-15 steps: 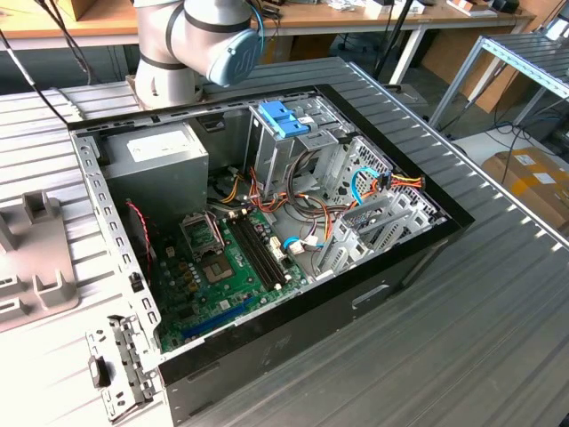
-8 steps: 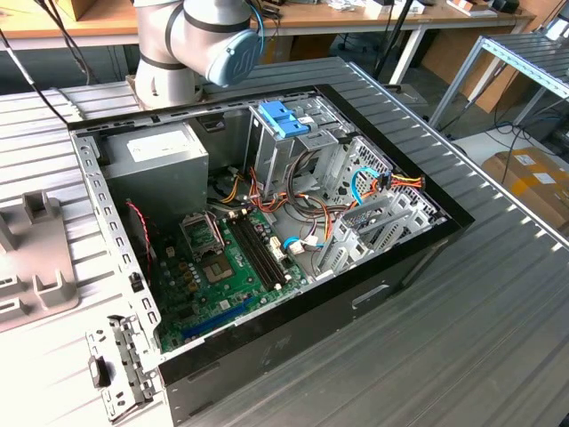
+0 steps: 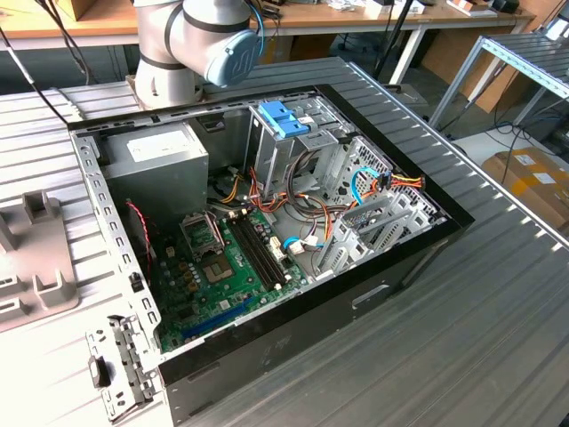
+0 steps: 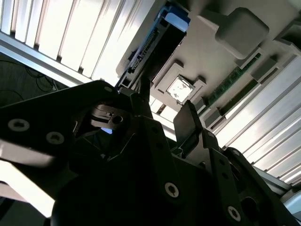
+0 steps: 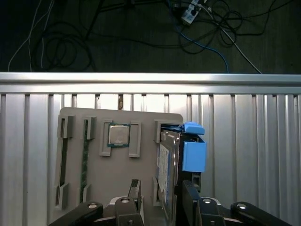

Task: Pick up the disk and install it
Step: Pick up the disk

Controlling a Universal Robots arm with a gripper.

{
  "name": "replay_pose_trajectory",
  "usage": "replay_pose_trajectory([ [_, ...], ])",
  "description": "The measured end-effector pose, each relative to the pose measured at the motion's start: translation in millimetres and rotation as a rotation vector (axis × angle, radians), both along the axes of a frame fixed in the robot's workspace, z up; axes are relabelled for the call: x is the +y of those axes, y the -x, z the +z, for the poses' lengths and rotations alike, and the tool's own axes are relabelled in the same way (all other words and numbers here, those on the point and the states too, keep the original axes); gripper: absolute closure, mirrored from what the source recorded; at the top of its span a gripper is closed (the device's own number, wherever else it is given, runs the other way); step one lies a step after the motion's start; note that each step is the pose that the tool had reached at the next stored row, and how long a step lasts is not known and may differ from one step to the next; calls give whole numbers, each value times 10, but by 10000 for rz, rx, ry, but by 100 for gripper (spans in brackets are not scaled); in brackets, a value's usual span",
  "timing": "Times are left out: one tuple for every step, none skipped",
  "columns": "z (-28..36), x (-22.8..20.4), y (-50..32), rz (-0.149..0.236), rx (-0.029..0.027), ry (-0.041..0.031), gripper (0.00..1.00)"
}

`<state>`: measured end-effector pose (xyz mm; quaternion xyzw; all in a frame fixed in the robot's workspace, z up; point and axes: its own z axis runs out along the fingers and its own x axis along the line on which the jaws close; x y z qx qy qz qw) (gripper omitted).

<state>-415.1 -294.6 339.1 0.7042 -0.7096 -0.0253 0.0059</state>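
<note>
Ribbed aluminium slats make up the table (image 3: pixel 498 356), on which an open black computer case (image 3: pixel 391 289) is laid on its side with its green board exposed. A wooden bench (image 3: pixel 89 22) is seen behind it, and cardboard boxes (image 3: pixel 533 178) are stacked at the exterior view's right. Loose cables are strewn over the dark floor (image 5: pixel 56 37) past the table's edge. The grey arm (image 3: pixel 204 44) is mounted just behind the case. A grey tray (image 5: pixel 141 174) is set on the slats near that edge. The disk (image 5: pixel 164 165) is stood on edge in one of its slots, its blue end tab (image 5: pixel 194 155) at the end away from the gripper (image 5: pixel 161 188). The gripper is spread apart, with one finger (image 5: pixel 135 195) placed on each side of the disk. A gap is seen beside that finger, and nothing is clasped. A processor chip (image 5: pixel 118 135) and a memory stick (image 5: pixel 85 155) are seated in neighbouring slots.
</note>
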Motion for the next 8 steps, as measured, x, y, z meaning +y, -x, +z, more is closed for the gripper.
replay_pose_trajectory([
  [-2, 5, 0, 0, 0, 0, 52],
  [-3, 9, 0, 0, 1, -1, 52],
  [-7, 18, 0, 0, 1, -2, 52],
  [-9, 27, 1, 0, 1, -4, 52],
  [-11, 33, 2, 0, 0, -5, 52],
  [-13, 38, 3, 0, 1, -6, 52],
  [-15, 47, 6, 0, 0, -7, 52],
  [-17, 55, 8, 0, 0, -8, 52],
])
